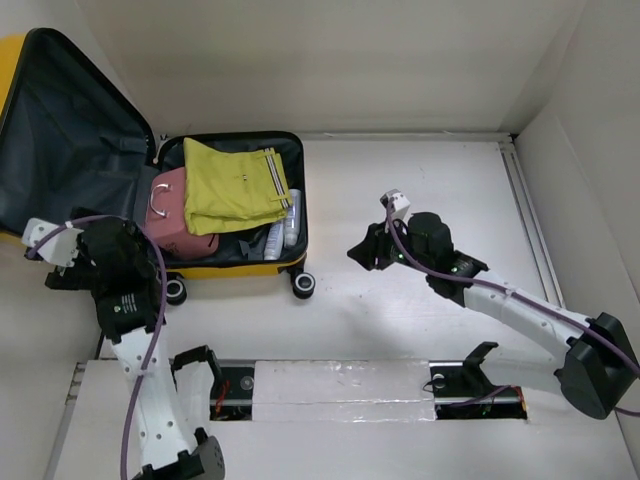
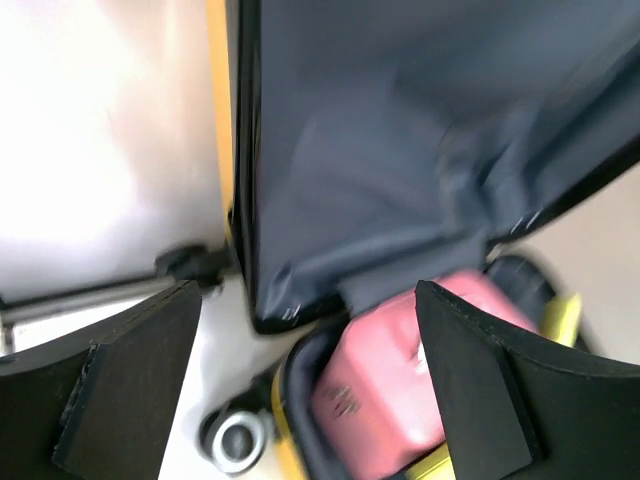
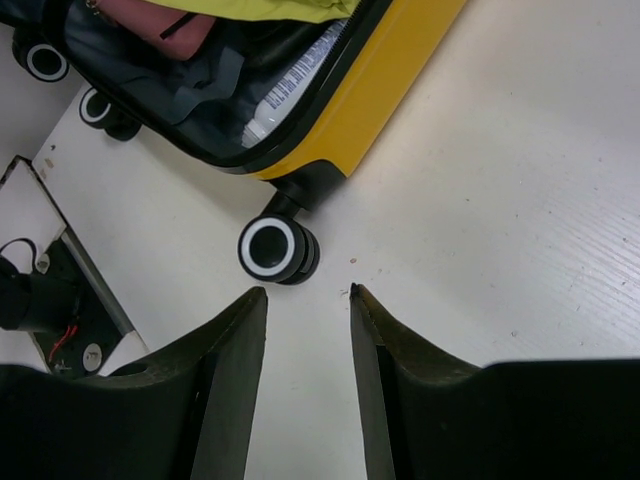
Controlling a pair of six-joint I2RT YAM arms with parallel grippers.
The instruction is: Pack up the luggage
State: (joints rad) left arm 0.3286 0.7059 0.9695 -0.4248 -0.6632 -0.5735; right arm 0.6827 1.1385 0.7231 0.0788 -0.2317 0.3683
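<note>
From overhead, shows the luggage (image 1: 225, 270) lying open at the far left of a white table (image 1: 420, 200), yellow shell around dark grey lining. Shows its lid (image 1: 70, 130) raised and leaning away to the left, its tray (image 1: 165, 150) flat and packed. Inside the tray, shows a pink case (image 1: 170, 215) with a handle on the left, a folded yellow-green garment (image 1: 235, 185) across the middle and partly over that case, and clear bottles (image 1: 285, 225) along the right wall. Sets the left arm (image 1: 145, 395) just in front of the lid's near edge, left of the luggage's near-left wheel (image 1: 175, 290), but leaves its fingers unclear. Sets the right gripper (image 1: 360, 253) to the right of the luggage, pointing at the near-right wheel (image 1: 303, 283) and apart from it.

From the left wrist, adds what the overhead view lacks: the left gripper (image 2: 305, 295) with jaws spread wide and nothing between them, framing the lid's lower corner, the pink case under it and one wheel below. Blurs all of this, so gives no fine detail.

From the right wrist, adds a close look at the luggage's yellow side wall, the near-right wheel with its white ring, and a printed bottle label just inside the zip edge. Shows the right jaws parted only narrowly, gripping nothing, bare table between them, just short of that wheel. Catches more white-ringed wheels further along the luggage's near side, and leaves the lid out of view
</note>
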